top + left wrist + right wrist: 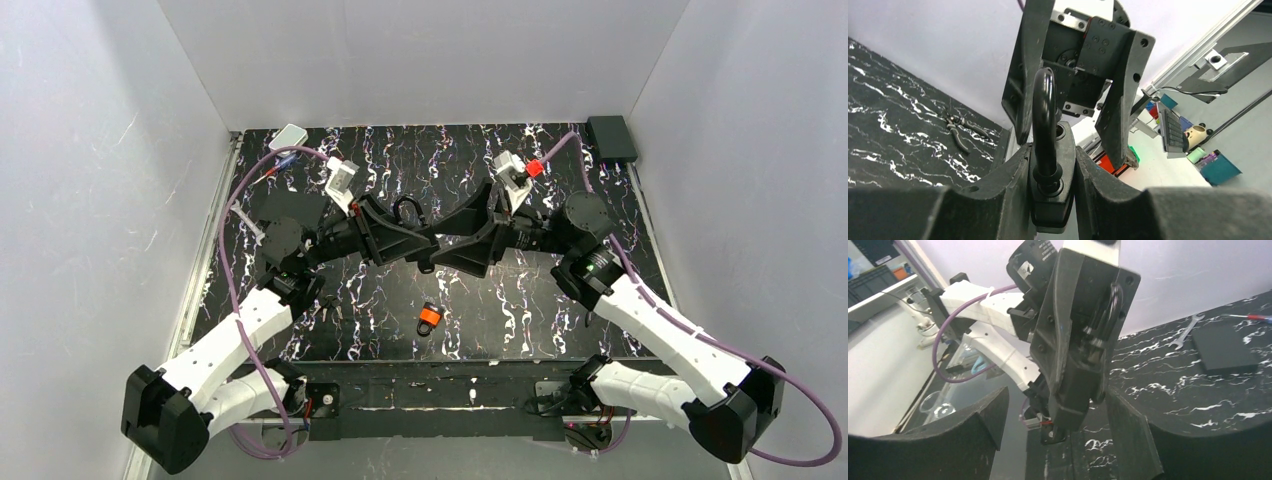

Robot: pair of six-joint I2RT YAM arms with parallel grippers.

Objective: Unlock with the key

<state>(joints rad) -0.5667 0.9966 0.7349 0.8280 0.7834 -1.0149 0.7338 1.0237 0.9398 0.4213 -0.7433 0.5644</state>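
- Well, we see black marbled tabletop (520,305), pale walls (420,60).
- Our left gripper (1052,156) clamps the black padlock (1044,110); key (1054,436) juts below, between our right gripper's (1058,402) released fingers (988,425).

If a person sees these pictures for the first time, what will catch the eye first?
The two arms meet above the middle of the dark marbled table: the left claw clamps a black padlock, shackle up, and the right claw stands open right before it. Next comes the small orange padlock, the one bright spot, lying alone on the table nearer the arm bases.
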